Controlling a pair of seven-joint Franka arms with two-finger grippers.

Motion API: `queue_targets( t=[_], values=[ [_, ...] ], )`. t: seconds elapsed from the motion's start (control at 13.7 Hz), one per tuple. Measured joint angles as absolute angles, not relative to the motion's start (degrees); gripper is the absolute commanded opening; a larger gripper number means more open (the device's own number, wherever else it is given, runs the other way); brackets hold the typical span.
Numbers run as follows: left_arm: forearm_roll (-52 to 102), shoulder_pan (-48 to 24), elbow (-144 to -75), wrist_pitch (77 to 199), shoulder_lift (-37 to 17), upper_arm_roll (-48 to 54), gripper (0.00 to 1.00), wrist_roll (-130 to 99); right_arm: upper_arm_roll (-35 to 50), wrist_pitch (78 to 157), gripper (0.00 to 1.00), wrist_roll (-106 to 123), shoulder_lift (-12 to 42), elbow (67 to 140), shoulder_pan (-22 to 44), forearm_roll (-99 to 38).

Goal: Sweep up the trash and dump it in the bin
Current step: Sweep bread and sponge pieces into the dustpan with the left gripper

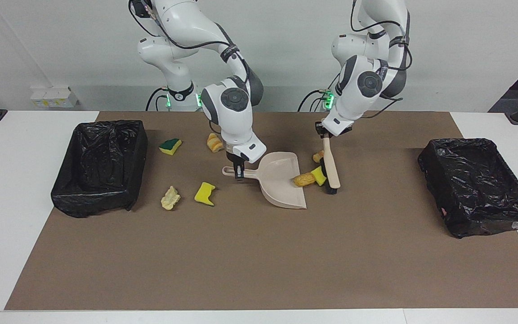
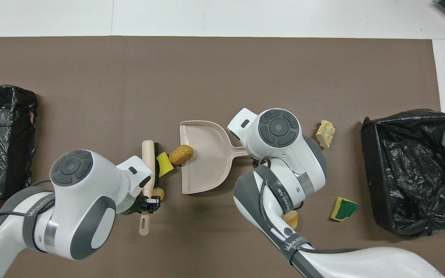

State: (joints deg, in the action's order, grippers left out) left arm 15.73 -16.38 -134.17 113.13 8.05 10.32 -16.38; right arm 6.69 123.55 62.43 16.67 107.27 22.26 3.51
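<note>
While the left gripper was clamped on the handle of the brush, it kept the bristles low on the mat, just beside the dustpan's open edge, so that scraps could be pushed in. A tan lump lay right at that edge, a yellow sponge chunk touched the bristles, and a small orange lump sat by the brush handle. The right gripper was closed on the handle of the dustpan — probably to hold it steady against the push. Four other scraps lay toward the right arm's end, near one black bin; the other bin stood well apart.
</note>
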Motion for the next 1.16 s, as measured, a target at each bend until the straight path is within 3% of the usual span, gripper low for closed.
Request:
queue_targets(
  t=[0.36, 0.73, 0.95, 1.16],
  values=[
    [19.9, -21.0, -128.8, 113.5, 5.7, 10.3, 0.00, -17.5, 6.7, 123.6, 0.00, 62.4, 16.7, 107.2, 22.3, 3.5],
    [20.0, -18.8, -124.9, 103.7, 7.0, 8.3, 0.00, -32.8, 6.7, 123.6, 0.00, 61.8, 16.7, 107.2, 22.3, 3.5],
    [19.8, -17.4, -125.7, 97.9, 9.3, 8.1, 0.00, -45.9, 6.7, 123.6, 0.00, 61.5, 16.7, 107.2, 22.3, 3.5],
    [19.8, -17.3, -131.8, 96.7, 13.6, 8.3, 0.00, -51.7, 6.7, 123.6, 0.00, 61.4, 16.7, 107.2, 22.3, 3.5]
  ],
)
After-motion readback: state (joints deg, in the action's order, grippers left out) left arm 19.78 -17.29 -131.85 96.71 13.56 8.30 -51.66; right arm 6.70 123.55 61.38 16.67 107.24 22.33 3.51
